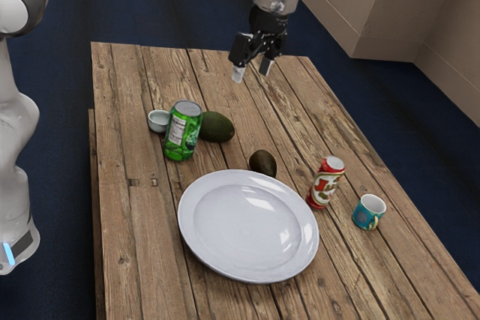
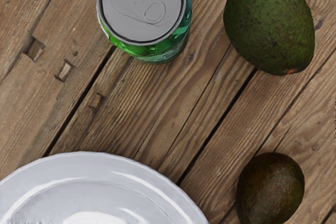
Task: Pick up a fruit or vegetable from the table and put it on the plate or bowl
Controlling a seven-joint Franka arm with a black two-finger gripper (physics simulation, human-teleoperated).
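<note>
Spanning the exterior view, a weathered wooden plank table (image 1: pixel 120 260) is seen bearing a round white ceramic plate (image 1: pixel 247 226). The black two-finger gripper (image 1: pixel 251 70) is held above the far boards, its fingers spread and empty. A green metal drink can (image 1: pixel 182 131) is stood just beside a large dark green avocado (image 1: pixel 216 126). A smaller brownish-green avocado (image 1: pixel 262 162) is laid near the plate's rim, not touching it.
</note>
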